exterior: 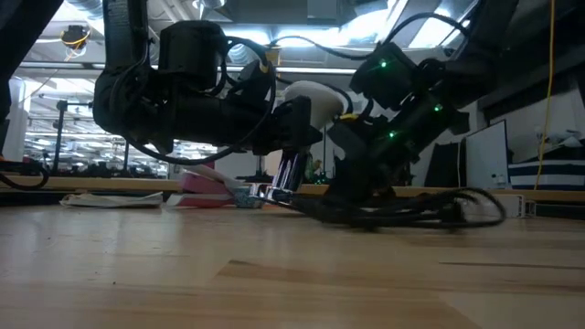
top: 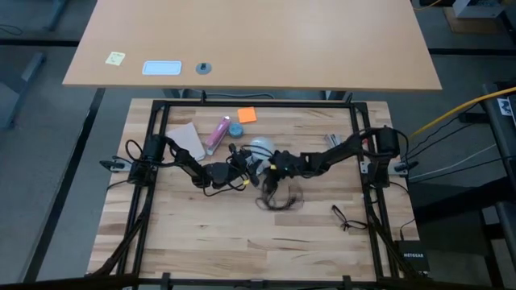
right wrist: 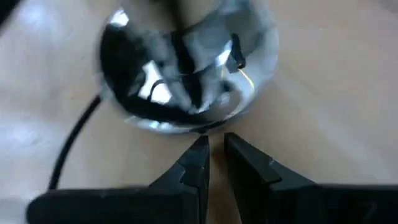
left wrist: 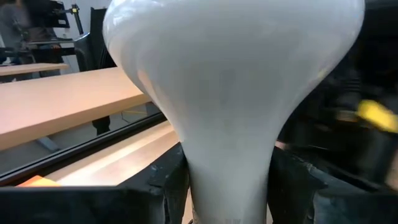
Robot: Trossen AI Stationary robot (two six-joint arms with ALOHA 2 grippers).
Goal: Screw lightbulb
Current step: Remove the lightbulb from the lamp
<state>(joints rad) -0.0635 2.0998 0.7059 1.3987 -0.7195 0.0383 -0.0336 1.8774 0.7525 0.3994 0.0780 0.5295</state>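
The two arms meet near the middle of the table (top: pixel 242 242), and where they cross much is hidden. The lightbulb (left wrist: pixel 233 93) is held there by the left end effector (left wrist: pixel 230 199), whose dark fingers (left wrist: pixel 165 186) are clamped on its narrow neck; the globe fills nearly the whole of the left wrist view, its crown cut off at the edge. From above, only a pale patch of the lightbulb (top: pixel 260 148) shows between the wrists. From table height it is a white shape (exterior: pixel 315 96) lifted clear of the wood, half buried behind black arm housings.

The right end effector (right wrist: pixel 214 146) points at the shiny lamp base (right wrist: pixel 186 74), its tips nearly together with a thin gap and nothing between them (the base is blurred, its socket hard to make out). A black cord (right wrist: pixel 71 149) leaves the base and coils on the wood (top: pixel 278 200).

Toward the table's far edge lie an orange note (top: pixel 247 115) and a pink tube (top: pixel 218 134).
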